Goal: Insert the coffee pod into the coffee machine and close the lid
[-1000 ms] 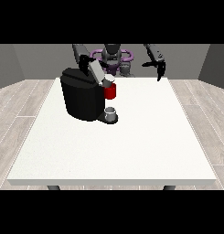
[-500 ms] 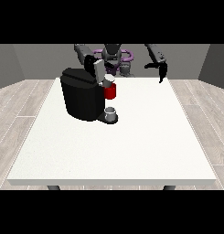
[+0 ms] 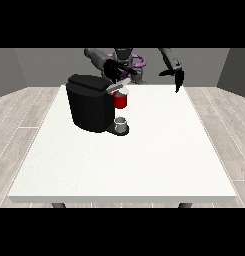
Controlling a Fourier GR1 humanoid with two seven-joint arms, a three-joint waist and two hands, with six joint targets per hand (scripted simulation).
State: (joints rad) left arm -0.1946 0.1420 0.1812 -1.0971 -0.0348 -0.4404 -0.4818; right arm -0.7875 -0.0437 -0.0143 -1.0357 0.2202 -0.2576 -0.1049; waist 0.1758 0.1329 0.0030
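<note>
Hand at the view's left [image 3: 115,71] hovers above coffee machine [image 3: 91,102] lid [image 3: 118,87].

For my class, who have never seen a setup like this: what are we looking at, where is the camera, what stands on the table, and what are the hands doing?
The camera stands across a large white table and faces a humanoid robot, seen small at the top. Its two arms reach over the table towards us, each ending in a black hand.

On the table stands a black coffee machine. Its front part is red, and below that a small grey cup sits on the machine's base.

The hand at the view's left is over the top of the machine, right at the light-coloured lid, which looks partly raised. Whether it touches the lid or holds a pod cannot be made out. No coffee pod is plainly visible.

The hand at the view's right hangs in the air above the table's far edge, fingers pointing down, holding nothing.
</note>
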